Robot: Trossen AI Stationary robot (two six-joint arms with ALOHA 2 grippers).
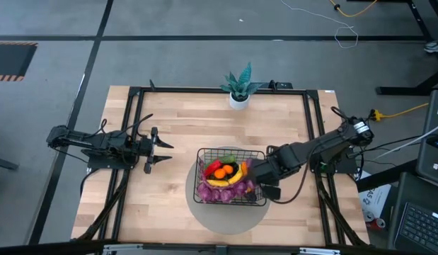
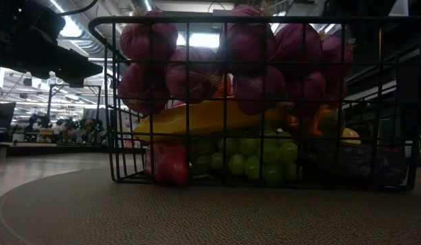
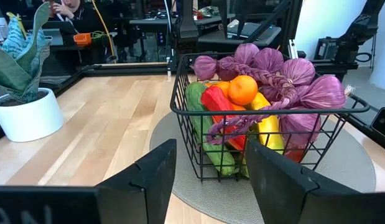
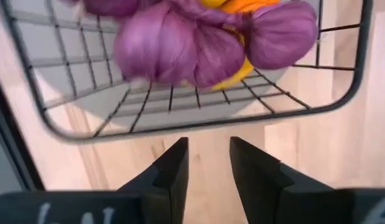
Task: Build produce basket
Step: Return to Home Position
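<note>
The black wire basket stands on the round grey disc at the table's middle. It holds an orange, a red pepper, a cucumber, a banana, green grapes and the purple lumpy string, which is heaped along its near and right sides. My right gripper is open just outside the basket's right rim and does not touch it. It also shows in the high view. My left gripper is open and empty, left of the basket.
A green potted plant in a white pot stands at the table's far edge. Black frame rails run along the table's left, right and far sides. Bare wood lies between my left gripper and the basket.
</note>
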